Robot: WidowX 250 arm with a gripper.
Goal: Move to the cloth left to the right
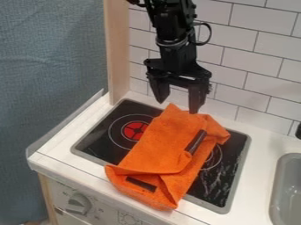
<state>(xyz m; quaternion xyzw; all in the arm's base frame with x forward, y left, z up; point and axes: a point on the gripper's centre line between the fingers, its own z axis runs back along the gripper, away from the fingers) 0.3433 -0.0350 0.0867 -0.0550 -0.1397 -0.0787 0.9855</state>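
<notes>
We see the black gripper (178,105) spread wide by the far end of the rumpled orange cloth (156,154), which lies slantwise across the middle of the toy stovetop (97,145). Nothing is grasped; we judge grasping and the rightward shift both left to do

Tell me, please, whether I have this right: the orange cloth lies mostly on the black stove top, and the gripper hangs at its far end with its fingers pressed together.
Not quite: the camera view shows the fingers spread wide apart, not pressed together. The gripper does hang at the far end of the orange cloth, which lies mostly on the black stove top.
</notes>
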